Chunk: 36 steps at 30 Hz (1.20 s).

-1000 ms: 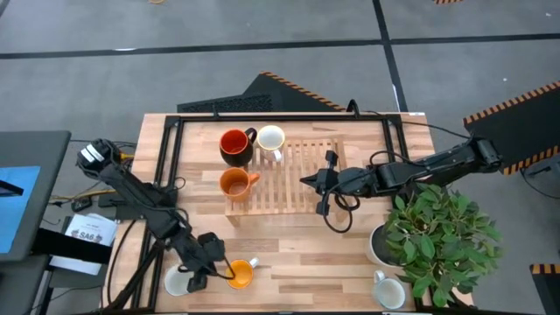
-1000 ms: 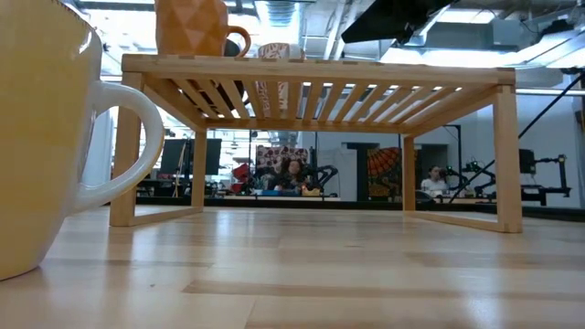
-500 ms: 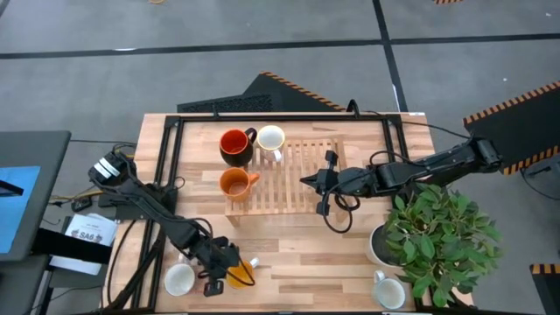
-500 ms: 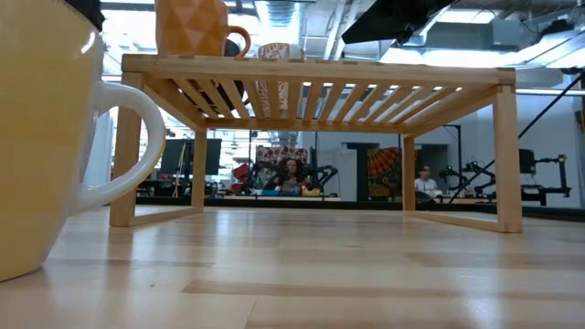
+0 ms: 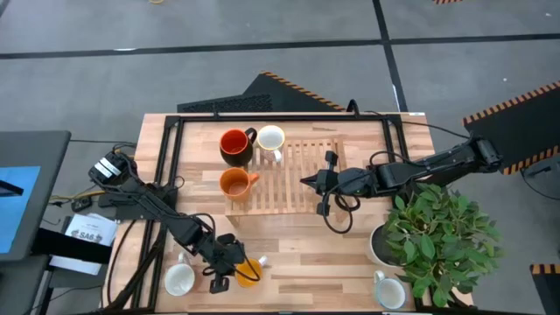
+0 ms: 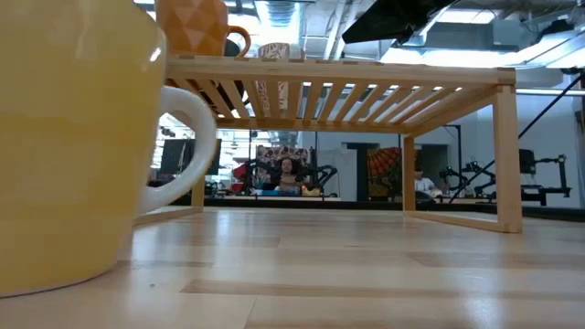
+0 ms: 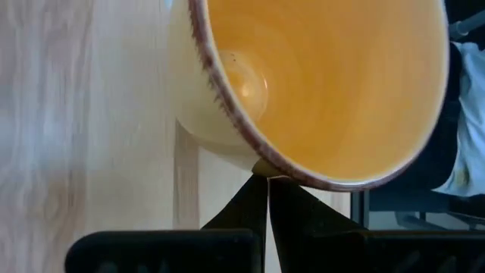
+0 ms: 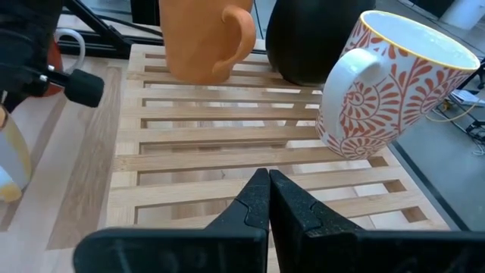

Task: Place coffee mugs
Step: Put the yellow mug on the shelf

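Observation:
A mug (image 5: 249, 273), orange inside and cream outside with a white handle, stands on the table near its front edge; it fills the left of the low view (image 6: 64, 146). My left gripper (image 5: 231, 266) is shut at the mug's left side. On the slatted wooden rack (image 5: 289, 175) stand a dark mug with red inside (image 5: 234, 144), a patterned white mug (image 5: 271, 138) and an orange mug (image 5: 234, 182). My right gripper (image 5: 306, 181) hovers shut over the rack's middle (image 8: 227, 159), touching nothing. My left gripper touches the mug with its shut fingertips (image 7: 250, 199) just below the rim (image 7: 261, 165), on the outer wall facing the table's left edge. The fingers slant down from the table's left. The mug stays with its base on the table.
A white mug (image 5: 179, 280) stands at the front left, just left of my left arm. A potted plant (image 5: 437, 236) and another white mug (image 5: 389, 293) fill the front right. Bare wood lies between the orange-and-cream mug and the plant.
My left gripper has moved toward the table's right edge and slightly down, staying shut, uncovering the white mug at the front left. The orange-and-cream mug has slid a little toward the right along the table, still on its base.

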Each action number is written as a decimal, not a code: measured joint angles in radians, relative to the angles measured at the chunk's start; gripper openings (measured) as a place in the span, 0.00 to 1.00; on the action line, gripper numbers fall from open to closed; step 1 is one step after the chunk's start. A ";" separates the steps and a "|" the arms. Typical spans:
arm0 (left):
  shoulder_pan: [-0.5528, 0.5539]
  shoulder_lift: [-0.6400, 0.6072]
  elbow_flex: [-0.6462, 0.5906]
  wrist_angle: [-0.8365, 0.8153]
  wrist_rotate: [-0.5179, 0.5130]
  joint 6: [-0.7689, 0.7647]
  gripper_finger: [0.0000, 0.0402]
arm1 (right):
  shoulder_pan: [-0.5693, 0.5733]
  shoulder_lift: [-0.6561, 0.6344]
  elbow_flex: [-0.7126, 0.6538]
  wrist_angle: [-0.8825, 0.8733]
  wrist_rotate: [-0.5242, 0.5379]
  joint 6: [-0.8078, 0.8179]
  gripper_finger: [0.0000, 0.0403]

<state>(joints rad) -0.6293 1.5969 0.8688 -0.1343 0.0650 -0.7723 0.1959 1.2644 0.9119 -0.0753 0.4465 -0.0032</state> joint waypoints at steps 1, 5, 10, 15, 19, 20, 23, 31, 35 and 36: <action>0.003 0.005 0.000 0.009 0.000 0.009 0.00 | 0.000 0.000 0.000 0.000 0.000 0.001 0.07; 0.020 0.046 0.000 0.060 0.004 0.030 0.00 | 0.000 0.000 0.000 0.000 -0.001 0.003 0.07; 0.040 0.116 0.000 0.114 0.018 0.061 0.00 | 0.000 0.000 0.000 0.001 -0.003 0.006 0.07; 0.062 0.157 -0.001 0.212 0.037 0.108 0.00 | 0.000 0.000 0.000 0.001 -0.004 0.011 0.07; 0.075 0.157 -0.001 0.225 0.025 0.140 0.00 | 0.000 0.000 0.000 0.001 -0.004 0.020 0.07; 0.079 0.157 -0.001 0.228 0.024 0.141 0.00 | 0.000 0.000 0.000 0.001 -0.004 0.022 0.07; 0.092 0.157 -0.001 0.236 0.018 0.162 0.00 | 0.001 0.000 0.000 0.001 -0.004 0.023 0.07; 0.147 0.157 -0.001 0.253 -0.011 0.229 0.00 | 0.004 0.000 0.000 0.002 -0.007 0.043 0.07; 0.163 0.120 -0.001 0.211 0.116 0.231 0.00 | 0.017 0.000 0.000 0.013 -0.076 0.056 0.07; 0.157 0.098 -0.001 0.189 0.134 0.237 0.00 | 0.023 0.000 0.000 0.020 -0.105 0.056 0.07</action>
<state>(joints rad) -0.4722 1.6953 0.8680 0.0543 0.1991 -0.5352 0.2189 1.2640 0.9119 -0.0558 0.3418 0.0523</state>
